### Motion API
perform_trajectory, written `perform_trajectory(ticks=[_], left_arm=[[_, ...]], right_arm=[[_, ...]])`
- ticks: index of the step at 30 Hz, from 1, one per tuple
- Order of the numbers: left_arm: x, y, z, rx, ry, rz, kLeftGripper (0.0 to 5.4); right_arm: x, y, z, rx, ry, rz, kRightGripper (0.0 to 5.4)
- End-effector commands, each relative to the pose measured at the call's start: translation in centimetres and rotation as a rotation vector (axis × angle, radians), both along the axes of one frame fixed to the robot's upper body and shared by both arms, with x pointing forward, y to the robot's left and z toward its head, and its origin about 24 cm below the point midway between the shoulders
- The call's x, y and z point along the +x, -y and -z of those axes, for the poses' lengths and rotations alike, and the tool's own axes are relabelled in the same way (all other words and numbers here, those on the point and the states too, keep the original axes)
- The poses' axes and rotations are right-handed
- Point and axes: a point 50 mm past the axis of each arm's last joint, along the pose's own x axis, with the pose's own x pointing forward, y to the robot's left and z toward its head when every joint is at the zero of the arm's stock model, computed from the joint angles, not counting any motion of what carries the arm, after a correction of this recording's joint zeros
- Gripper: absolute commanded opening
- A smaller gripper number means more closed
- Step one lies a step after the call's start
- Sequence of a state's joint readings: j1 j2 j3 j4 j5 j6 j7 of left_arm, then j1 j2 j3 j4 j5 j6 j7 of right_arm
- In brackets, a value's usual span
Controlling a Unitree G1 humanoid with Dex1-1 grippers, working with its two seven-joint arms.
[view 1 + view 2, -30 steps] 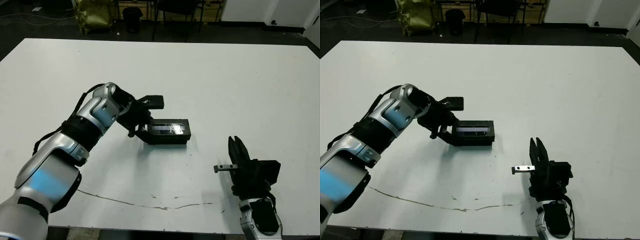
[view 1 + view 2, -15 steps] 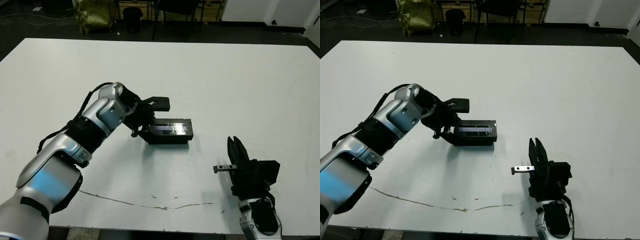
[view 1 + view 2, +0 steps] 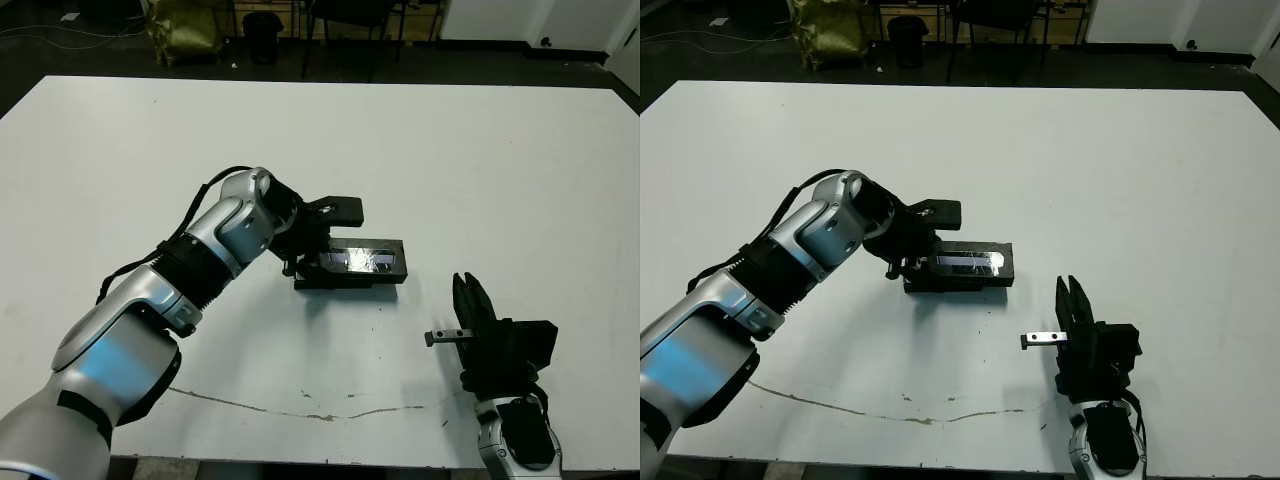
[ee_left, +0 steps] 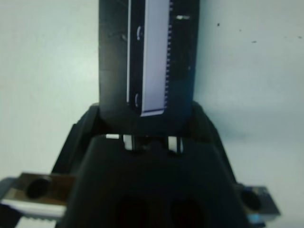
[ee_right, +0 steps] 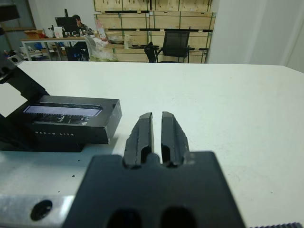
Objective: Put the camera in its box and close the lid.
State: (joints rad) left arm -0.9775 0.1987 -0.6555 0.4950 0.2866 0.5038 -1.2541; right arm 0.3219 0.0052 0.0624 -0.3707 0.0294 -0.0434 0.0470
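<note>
With lid (image 3: pixel 362 258) not yet seated on box (image 3: pixel 352 276), left gripper (image 3: pixel 305 262) clamped on its end, right gripper (image 3: pixel 469 301) apart on counter (image 3: pixel 480 160), fingers together.

light: bright, even overhead | shadows: soft, short | left wrist view: blurred

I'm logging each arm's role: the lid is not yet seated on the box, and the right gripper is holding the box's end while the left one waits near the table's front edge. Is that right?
The arms are swapped. The left gripper is at the end of the box, with the lid not yet seated on it; the right gripper waits, shut, near the table's front edge. The left eye view shows this.
</note>
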Motion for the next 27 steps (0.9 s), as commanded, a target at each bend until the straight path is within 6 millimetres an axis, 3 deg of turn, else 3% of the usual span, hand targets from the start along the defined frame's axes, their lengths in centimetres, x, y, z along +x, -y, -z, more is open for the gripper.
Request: perform_trajectory(ticks=[1,27], left_arm=[[0.2,-0.4,0.3,0.041,-0.02,-0.009,2.41],[0.5,-1.6,-0.9,0.19,-0.072,-0.058,2.41]], right_arm=[[-0.1,0.3,0.5,-0.004,-0.026,0.002,0.0],[-0.5,0.1,1.1,0.01,-0.046,-0.004,0.0]])
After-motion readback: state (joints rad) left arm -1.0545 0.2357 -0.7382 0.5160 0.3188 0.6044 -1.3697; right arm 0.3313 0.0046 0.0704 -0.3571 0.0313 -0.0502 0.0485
